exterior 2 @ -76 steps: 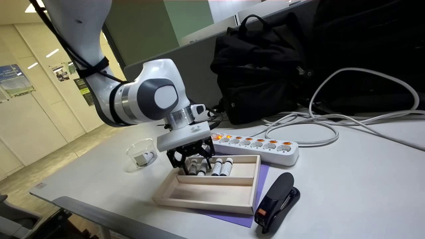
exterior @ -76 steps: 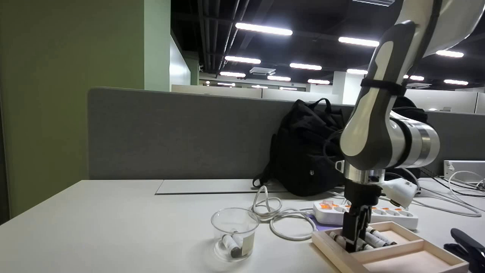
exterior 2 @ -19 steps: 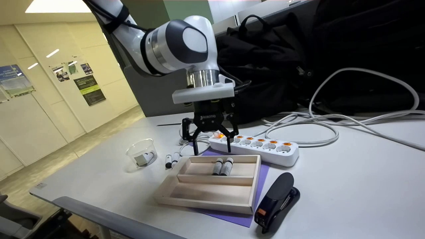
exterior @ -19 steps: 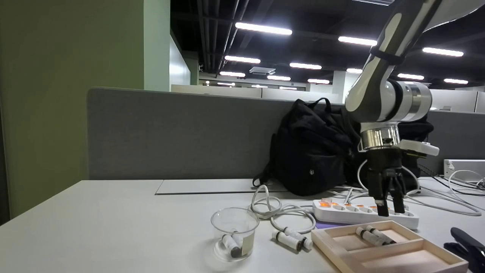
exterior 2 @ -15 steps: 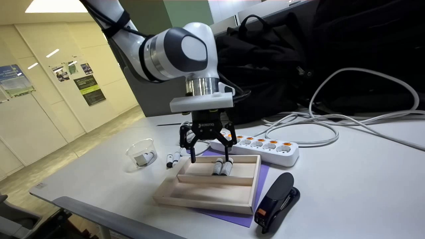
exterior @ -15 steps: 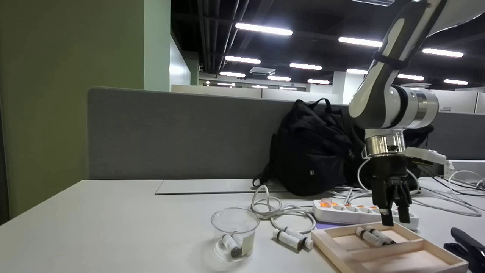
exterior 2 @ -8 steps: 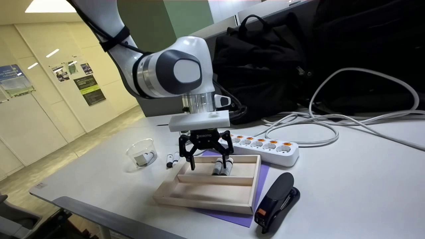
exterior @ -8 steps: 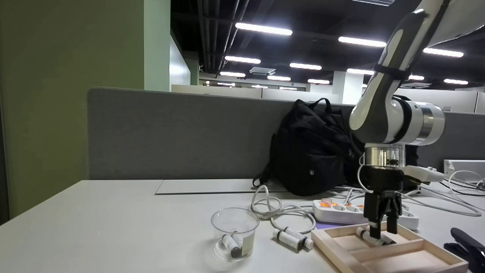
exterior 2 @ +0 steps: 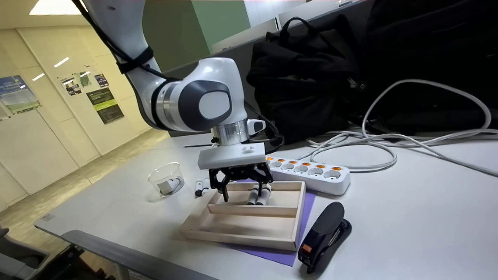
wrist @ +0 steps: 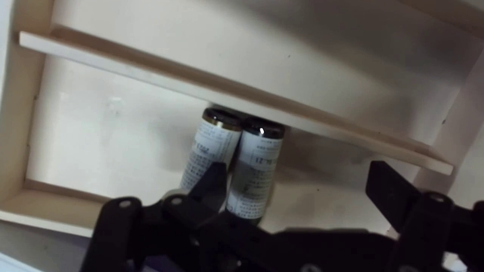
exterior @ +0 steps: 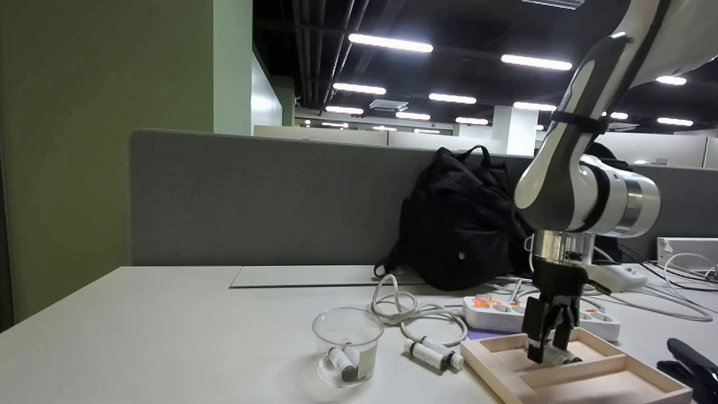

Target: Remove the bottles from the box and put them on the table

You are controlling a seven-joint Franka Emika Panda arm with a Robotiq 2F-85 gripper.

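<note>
Two bottles lie side by side in the back compartment of the box, the left one and the right one in the wrist view, dark ends at the divider. My gripper is open and low in that compartment, as an exterior view shows. One finger is over the line between these bottles; the other is over bare floor. The right bottle lies between the fingers, not gripped. Two more bottles lie on the table beside the box, and others are in the clear cup.
The clear cup stands left of the box. A white power strip lies behind the box, with white cables. A black stapler lies beside the box. A purple sheet is under it. A black backpack stands behind.
Over the last five seconds, two bottles have moved from the box to the table beside it. In the last second my open gripper has come down into the box at the bottles there.
</note>
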